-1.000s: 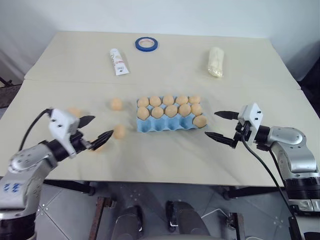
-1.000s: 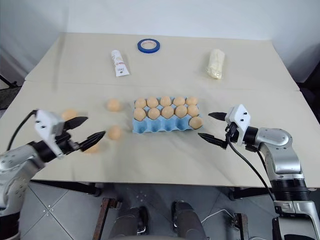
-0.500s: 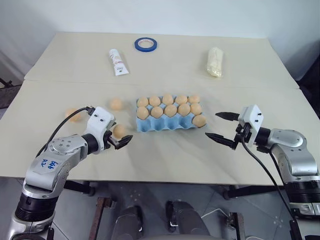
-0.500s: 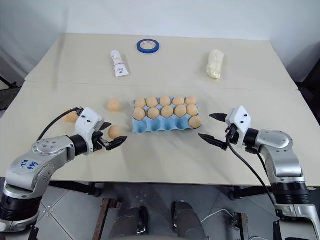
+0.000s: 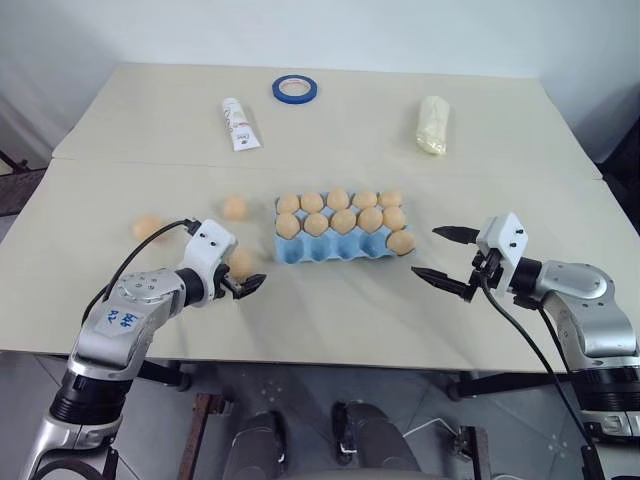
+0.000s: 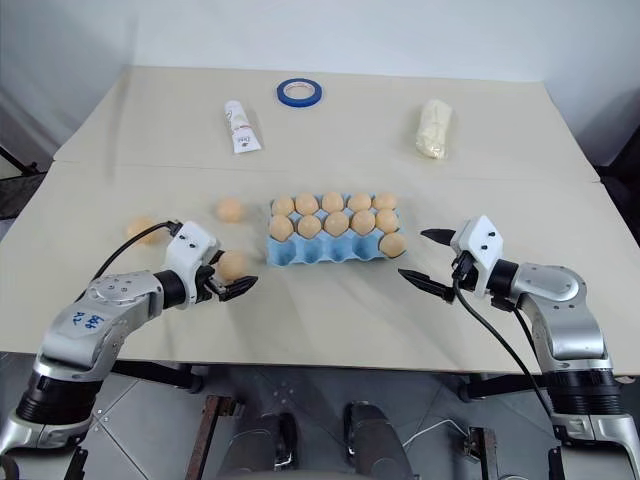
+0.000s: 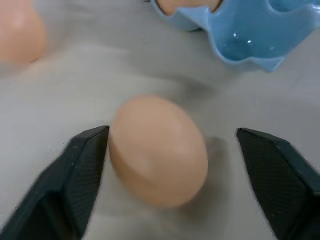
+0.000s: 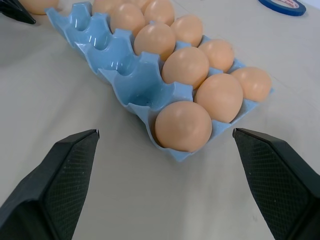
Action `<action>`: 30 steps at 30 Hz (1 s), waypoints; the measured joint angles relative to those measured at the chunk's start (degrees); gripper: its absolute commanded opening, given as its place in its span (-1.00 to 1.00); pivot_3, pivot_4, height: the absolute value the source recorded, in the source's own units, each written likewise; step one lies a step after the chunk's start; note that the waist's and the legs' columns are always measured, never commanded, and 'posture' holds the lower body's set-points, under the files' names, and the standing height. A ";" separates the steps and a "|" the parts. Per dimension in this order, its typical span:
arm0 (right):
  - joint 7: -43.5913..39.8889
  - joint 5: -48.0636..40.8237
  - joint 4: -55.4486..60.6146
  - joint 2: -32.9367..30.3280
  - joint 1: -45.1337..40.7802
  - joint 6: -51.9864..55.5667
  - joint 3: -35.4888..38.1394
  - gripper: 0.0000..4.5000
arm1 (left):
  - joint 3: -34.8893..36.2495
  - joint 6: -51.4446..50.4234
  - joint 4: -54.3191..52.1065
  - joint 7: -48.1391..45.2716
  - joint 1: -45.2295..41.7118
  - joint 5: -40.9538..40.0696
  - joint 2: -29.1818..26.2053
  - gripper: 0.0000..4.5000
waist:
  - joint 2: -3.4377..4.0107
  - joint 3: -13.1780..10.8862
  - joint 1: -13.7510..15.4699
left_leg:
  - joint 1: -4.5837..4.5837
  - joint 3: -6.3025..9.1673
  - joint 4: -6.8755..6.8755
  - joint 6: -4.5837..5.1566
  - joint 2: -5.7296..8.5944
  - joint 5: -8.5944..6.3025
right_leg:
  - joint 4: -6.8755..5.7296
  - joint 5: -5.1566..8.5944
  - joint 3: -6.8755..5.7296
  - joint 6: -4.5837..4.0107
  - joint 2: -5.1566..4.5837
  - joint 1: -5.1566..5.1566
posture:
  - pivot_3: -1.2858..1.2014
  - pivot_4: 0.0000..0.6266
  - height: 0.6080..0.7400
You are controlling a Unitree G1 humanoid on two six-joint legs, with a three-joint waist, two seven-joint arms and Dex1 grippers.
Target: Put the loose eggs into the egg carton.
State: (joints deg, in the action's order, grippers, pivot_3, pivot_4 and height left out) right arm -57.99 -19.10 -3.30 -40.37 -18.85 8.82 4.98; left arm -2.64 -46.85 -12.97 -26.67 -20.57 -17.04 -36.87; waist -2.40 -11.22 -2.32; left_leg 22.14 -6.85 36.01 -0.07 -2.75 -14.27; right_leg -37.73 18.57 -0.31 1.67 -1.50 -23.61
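The left pincer [image 5: 245, 281] sits low over the counter [image 5: 330, 310] with its two black fingers around one loose egg [image 7: 157, 150]; in the left wrist view one finger [image 7: 82, 165] touches the side of that egg while the other stands clear of it with bare counter between, so the pincer is partly open and has no firm hold on it. That egg rests on the counter just beside the near left corner of the egg carton [image 5: 335, 250]. Three more loose eggs lie on the counter: one [image 5: 235, 207] further back, near the carton's left end, another [image 5: 147, 226] well off to the left, and a third hidden under the left arm. The light blue carton sits near the middle of the counter, with its back and middle rows full of eggs and one egg [image 8: 183, 126] in the rightmost cup of the front row; the other front cups hold nothing. The right pincer [image 5: 440, 253] hovers above the counter to the right of the carton, pointing at it, with its fingers spread wide and nothing between them. Along the far side of the counter lie a white tube [image 5: 237, 124], a blue tape roll [image 5: 295, 88] and a pale yellowish wrapped bundle [image 5: 432, 124].
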 measured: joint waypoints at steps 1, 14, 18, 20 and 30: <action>0.04 0.00 0.08 -0.02 0.00 0.00 0.00 1.00 | -0.28 0.33 0.69 -0.19 -0.20 0.35 0.18 0.30 | 0.00 0.00 0.02 | 0.01 0.00 0.00 0.00 0.00 0.00 | 0.00 0.00 0.00 0.00 0.00 -0.01 | 0.03 -0.52 1.00; 0.83 0.00 0.87 -1.06 1.32 0.03 0.49 1.00 | -0.64 4.99 2.54 -1.58 -1.83 2.60 2.97 -0.23 | 0.00 0.00 0.73 | 0.02 0.00 0.02 0.02 0.01 0.00 | 0.01 0.00 -0.01 0.01 -0.01 0.00 | 0.03 -0.52 1.00; 1.20 -0.01 0.97 -1.20 1.65 0.03 0.55 1.00 | -0.61 13.01 2.62 -3.59 -5.21 3.17 4.48 -0.23 | 0.00 0.00 0.75 | 0.03 0.00 0.03 0.02 0.02 0.00 | 0.01 -0.01 -0.01 0.02 0.00 0.00 | 0.03 -0.52 1.00; 1.37 -0.02 1.11 -1.21 1.81 0.03 0.61 1.00 | -0.51 14.46 2.68 -4.60 -7.10 2.58 5.68 -0.23 | 0.00 0.00 0.70 | 0.03 -0.02 0.03 0.02 0.02 0.00 | 0.01 -0.02 0.00 0.03 0.01 0.01 | 0.03 -0.52 1.00; 2.50 -0.49 3.36 -1.21 3.90 0.02 2.53 1.00 | 0.32 27.86 11.88 -13.78 -14.65 0.00 11.61 -0.23 | 0.00 0.00 0.74 | 0.03 -0.03 0.09 0.02 0.02 0.02 | -0.01 -0.04 0.00 0.08 0.05 0.02 | 0.03 -0.52 1.00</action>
State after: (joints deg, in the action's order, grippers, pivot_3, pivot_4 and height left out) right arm -55.49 -19.59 0.05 -41.58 -14.95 8.83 7.50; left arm -2.32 -18.99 -1.09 -40.44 -35.22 -17.04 -25.27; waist -2.40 -11.22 -1.59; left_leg 22.17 -6.89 36.10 -0.04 -2.73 -14.24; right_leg -37.74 18.53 -0.30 1.75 -1.45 -23.58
